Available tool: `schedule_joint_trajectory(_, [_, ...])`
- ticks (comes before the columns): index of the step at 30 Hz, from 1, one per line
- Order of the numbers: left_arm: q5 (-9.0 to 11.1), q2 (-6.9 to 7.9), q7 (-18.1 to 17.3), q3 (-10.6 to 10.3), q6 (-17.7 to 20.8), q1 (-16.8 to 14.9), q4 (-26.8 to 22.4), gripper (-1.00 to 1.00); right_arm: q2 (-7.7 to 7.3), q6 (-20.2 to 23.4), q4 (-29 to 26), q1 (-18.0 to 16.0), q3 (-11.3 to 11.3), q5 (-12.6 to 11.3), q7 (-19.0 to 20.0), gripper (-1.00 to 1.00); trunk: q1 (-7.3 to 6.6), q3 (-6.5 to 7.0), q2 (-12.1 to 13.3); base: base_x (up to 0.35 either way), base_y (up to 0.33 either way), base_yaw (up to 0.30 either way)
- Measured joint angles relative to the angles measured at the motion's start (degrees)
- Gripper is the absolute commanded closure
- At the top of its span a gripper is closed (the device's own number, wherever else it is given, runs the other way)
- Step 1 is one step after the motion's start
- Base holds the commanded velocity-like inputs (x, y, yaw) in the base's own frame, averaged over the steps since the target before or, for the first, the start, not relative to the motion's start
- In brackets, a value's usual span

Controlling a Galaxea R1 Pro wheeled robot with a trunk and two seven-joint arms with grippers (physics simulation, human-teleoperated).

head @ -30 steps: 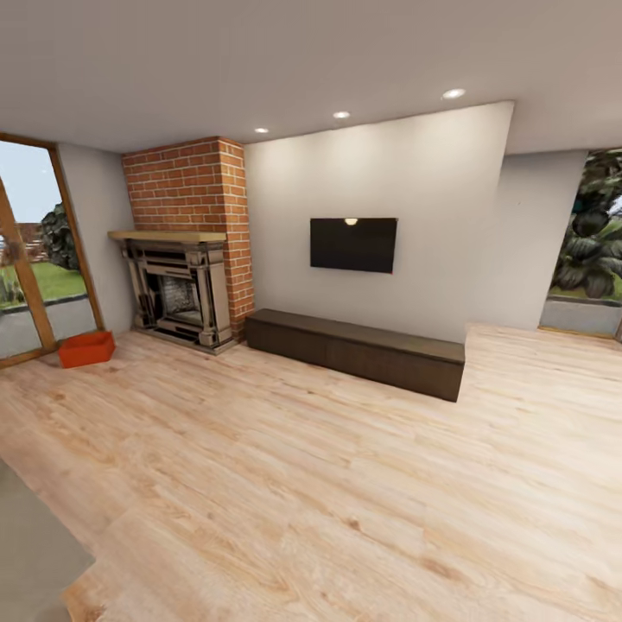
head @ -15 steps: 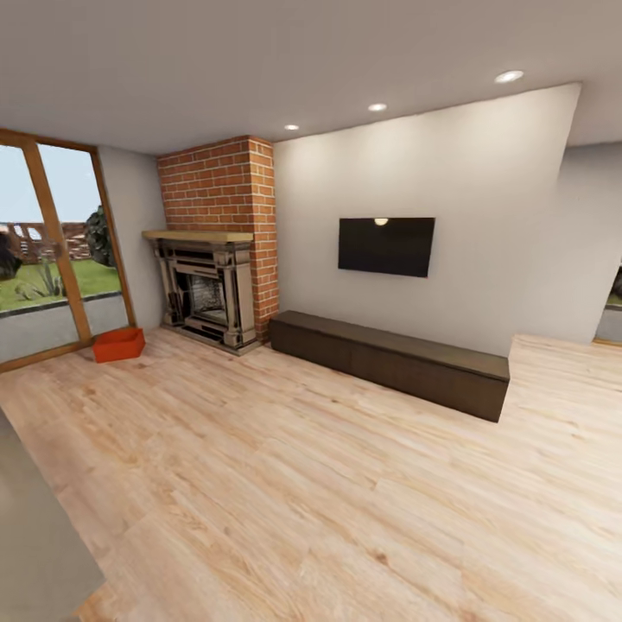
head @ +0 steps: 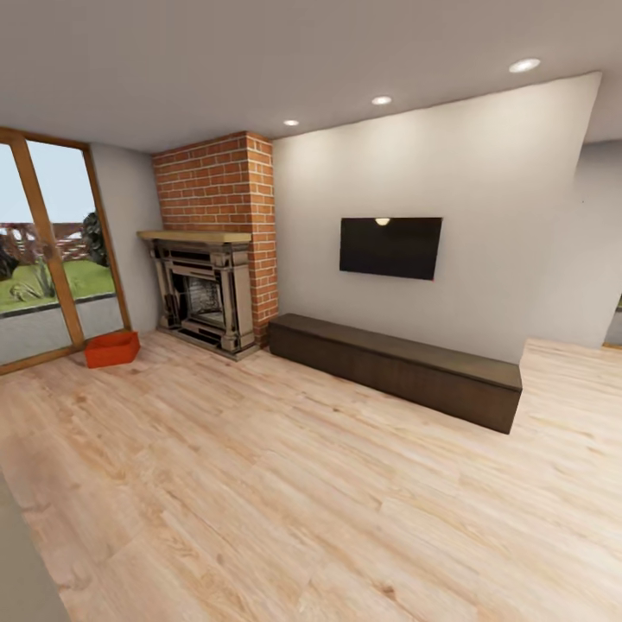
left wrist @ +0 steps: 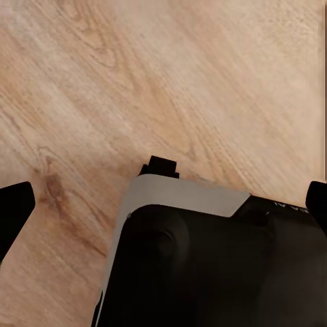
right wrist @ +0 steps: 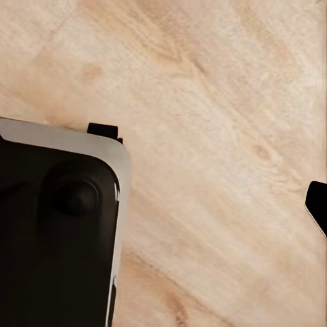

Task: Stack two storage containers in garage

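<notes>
One red-orange open-top storage container [head: 112, 348] sits on the pale wood floor [head: 285, 484] of the living room, far left, between the glass door and the brick fireplace. The second container is out of view. Over the planks, my left gripper [left wrist: 163, 204] is open, its dark fingertips [left wrist: 15, 211] at opposite edges of the left wrist view with nothing between them. My right gripper [right wrist: 163, 204] is also spread open and empty, one fingertip [right wrist: 317, 208] showing at the edge. Both hang above my black base [left wrist: 218, 272], far from the container.
A red-brick fireplace [head: 212, 250] stands beside the white wall with a black TV [head: 390, 247]. Below the TV runs a long low dark cabinet [head: 397, 367]. A wood-framed glass door [head: 43, 259] is at the left. A grey surface [head: 22, 570] cuts the lower left corner.
The whole head view has swung left and moved a little closer, so the fireplace, TV and cabinet sit further right. Nothing in the room itself has moved.
</notes>
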Motion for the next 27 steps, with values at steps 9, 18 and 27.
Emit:
schedule_joint_trajectory(9, [0.0,0.00,0.0,0.0,0.2,0.0,0.0,-1.00,0.05,0.0,0.0,0.0,0.1,0.0,0.0,-1.00,0.00,0.00,0.0,0.322,0.000,0.000])
schedule_joint_trajectory(18, [0.0,0.00,0.0,0.0,0.3,0.0,0.0,-1.00,0.25,0.0,0.0,0.0,0.1,0.0,0.1,-1.00,0.00,0.00,0.0,0.322,0.000,0.000])
schedule_joint_trajectory(27, [0.0,0.00,0.0,0.0,0.2,0.0,0.0,-1.00,0.30,0.0,0.0,0.0,0.0,0.0,0.1,-1.00,0.00,0.00,0.0,0.322,0.000,0.000])
